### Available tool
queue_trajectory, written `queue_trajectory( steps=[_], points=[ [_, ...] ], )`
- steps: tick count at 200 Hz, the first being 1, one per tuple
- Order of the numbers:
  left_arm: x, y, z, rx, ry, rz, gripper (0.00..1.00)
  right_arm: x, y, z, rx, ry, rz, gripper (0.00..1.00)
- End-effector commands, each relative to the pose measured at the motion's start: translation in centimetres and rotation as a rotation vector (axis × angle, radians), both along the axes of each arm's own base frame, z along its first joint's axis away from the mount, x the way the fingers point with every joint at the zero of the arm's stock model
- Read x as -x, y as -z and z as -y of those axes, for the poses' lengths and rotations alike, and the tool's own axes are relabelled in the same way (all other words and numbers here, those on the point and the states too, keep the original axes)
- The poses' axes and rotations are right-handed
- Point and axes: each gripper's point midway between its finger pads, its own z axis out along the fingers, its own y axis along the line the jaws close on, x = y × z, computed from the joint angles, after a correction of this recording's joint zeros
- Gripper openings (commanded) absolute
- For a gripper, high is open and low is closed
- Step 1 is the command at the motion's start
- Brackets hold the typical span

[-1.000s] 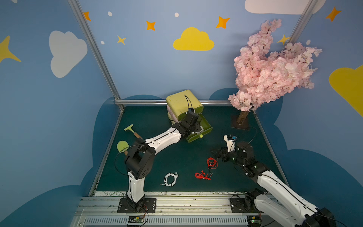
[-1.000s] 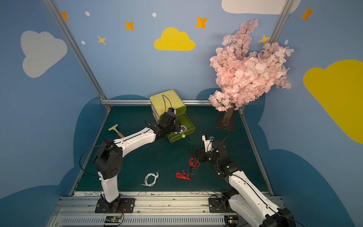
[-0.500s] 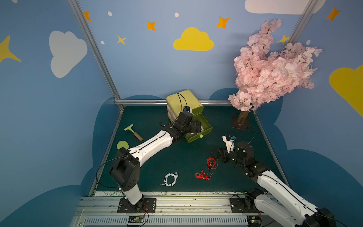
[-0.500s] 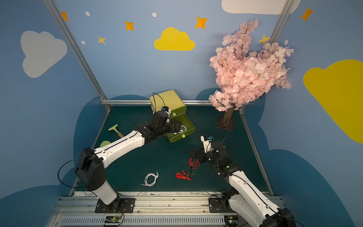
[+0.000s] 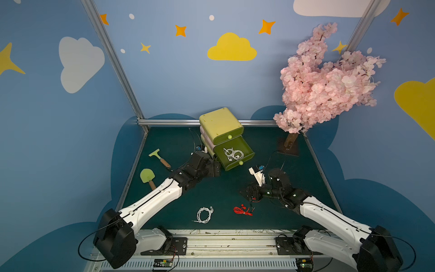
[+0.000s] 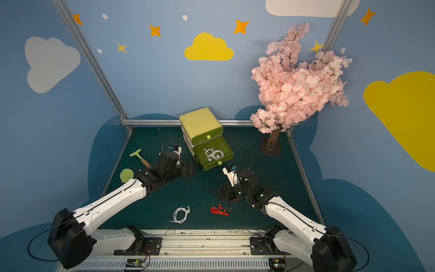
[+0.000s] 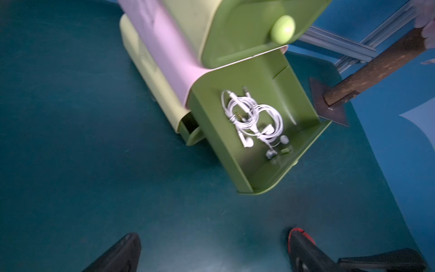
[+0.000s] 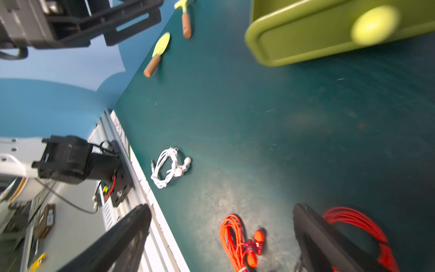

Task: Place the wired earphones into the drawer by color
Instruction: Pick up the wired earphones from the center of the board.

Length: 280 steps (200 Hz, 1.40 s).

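Observation:
The green drawer (image 5: 249, 153) stands pulled open from the small chest, with white wired earphones (image 5: 232, 154) (image 7: 253, 119) lying inside. My left gripper (image 5: 215, 168) (image 7: 215, 235) hovers just left of the drawer, open and empty. Another white coil (image 5: 204, 214) (image 8: 168, 167) lies near the front edge, and a red coil (image 5: 242, 210) (image 6: 219, 210) lies to its right. My right gripper (image 5: 247, 193) (image 8: 222, 209) is open above the mat. That red coil (image 8: 237, 240) shows between its fingers. A second red coil (image 8: 357, 221) lies partly hidden behind one finger.
The chest's top drawer (image 5: 226, 137) is shut. A green toy spade (image 5: 147, 176) and a toy scraper (image 5: 158, 156) lie at the left side of the mat. A pink blossom tree (image 5: 324, 82) on a dark base plate (image 5: 288, 149) stands at the back right. A metal rail (image 5: 211, 242) runs along the front.
My left gripper has opened and drawn back to the left from over the open drawer, where the white earphones now show. The right arm has moved a little to the left.

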Motion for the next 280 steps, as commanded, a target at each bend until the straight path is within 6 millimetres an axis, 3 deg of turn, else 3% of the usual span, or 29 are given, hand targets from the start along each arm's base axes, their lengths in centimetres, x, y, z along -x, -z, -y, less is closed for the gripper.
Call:
queue_trajectory(
  steps=[1, 31, 34, 53, 98, 136, 181, 207, 280],
  points=[
    [1.2, 0.3, -2.7, -0.019, -0.063, -0.009, 1.0, 0.6, -0.3, -1.9, 0.01, -0.056, -0.001, 0.98],
    [2.7, 1.0, -5.5, -0.011, -0.119, -0.017, 1.0, 2.2, 1.3, -4.5, 0.062, -0.127, -0.028, 0.98],
    [2.9, 1.1, -5.7, -0.01, -0.124, -0.019, 1.0, 2.0, 0.6, -5.1, 0.053, -0.134, -0.016, 0.98],
    [3.7, 1.5, -7.0, -0.008, -0.155, -0.026, 1.0, 2.9, 1.4, -7.1, 0.086, -0.179, -0.043, 0.97],
    [5.4, 1.8, -9.6, -0.021, -0.228, -0.003, 1.0, 5.4, 4.3, -11.4, 0.176, -0.272, -0.161, 0.89],
    [6.4, 1.9, -10.8, -0.027, -0.26, 0.011, 1.0, 7.2, 6.6, -13.9, 0.236, -0.328, -0.194, 0.88],
    [7.1, 2.6, -11.3, -0.017, -0.274, 0.01, 1.0, 7.6, 8.3, -15.2, 0.322, -0.319, -0.197, 0.72],
    [7.2, 2.9, -11.2, -0.011, -0.273, 0.002, 1.0, 7.1, 9.1, -15.2, 0.388, -0.29, -0.154, 0.68],
    [7.6, 2.9, -12.6, -0.026, -0.341, 0.014, 1.0, 6.8, 9.9, -16.8, 0.437, -0.341, -0.127, 0.49]
  ],
)
